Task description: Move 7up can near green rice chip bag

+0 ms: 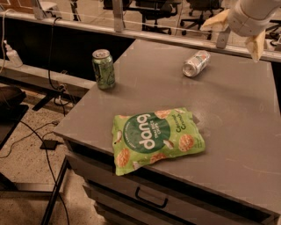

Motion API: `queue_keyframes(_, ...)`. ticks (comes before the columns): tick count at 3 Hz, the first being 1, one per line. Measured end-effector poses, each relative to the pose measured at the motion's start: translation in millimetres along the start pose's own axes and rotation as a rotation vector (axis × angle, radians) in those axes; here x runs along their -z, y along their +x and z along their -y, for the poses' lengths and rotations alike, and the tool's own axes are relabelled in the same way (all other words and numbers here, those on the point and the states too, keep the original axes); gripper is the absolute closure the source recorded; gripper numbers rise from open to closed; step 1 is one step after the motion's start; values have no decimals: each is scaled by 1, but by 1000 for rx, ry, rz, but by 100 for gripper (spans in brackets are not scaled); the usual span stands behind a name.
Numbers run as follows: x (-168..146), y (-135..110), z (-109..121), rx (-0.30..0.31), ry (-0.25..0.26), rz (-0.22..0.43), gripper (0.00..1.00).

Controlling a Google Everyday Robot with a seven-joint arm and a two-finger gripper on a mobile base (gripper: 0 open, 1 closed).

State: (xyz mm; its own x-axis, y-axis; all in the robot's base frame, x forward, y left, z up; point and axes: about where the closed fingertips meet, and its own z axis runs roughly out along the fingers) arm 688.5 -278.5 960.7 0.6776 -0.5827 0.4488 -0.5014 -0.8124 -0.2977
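The 7up can (196, 63) is silver-white and lies on its side at the far middle of the grey table (246, 127). The green rice chip bag (156, 137) lies flat near the table's front edge, its "dang" lettering upside down. My gripper (235, 34) hangs at the top right, above and to the right of the 7up can. Its two cream fingers (256, 46) are spread apart and hold nothing. It does not touch the can.
A darker green can (103, 69) stands upright by the middle of the table's left edge. A drawer with a handle (151, 198) sits under the front edge. Cables (30, 136) lie on the floor at the left. Office chairs (153, 11) stand behind a rail.
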Motion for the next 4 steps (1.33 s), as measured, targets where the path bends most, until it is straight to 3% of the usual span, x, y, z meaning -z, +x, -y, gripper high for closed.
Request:
queue_keyframes(2, -61, -19, 10, 80, 42, -10, 0)
queue_keyframes(4, -99, -39, 34, 119, 69, -7, 0)
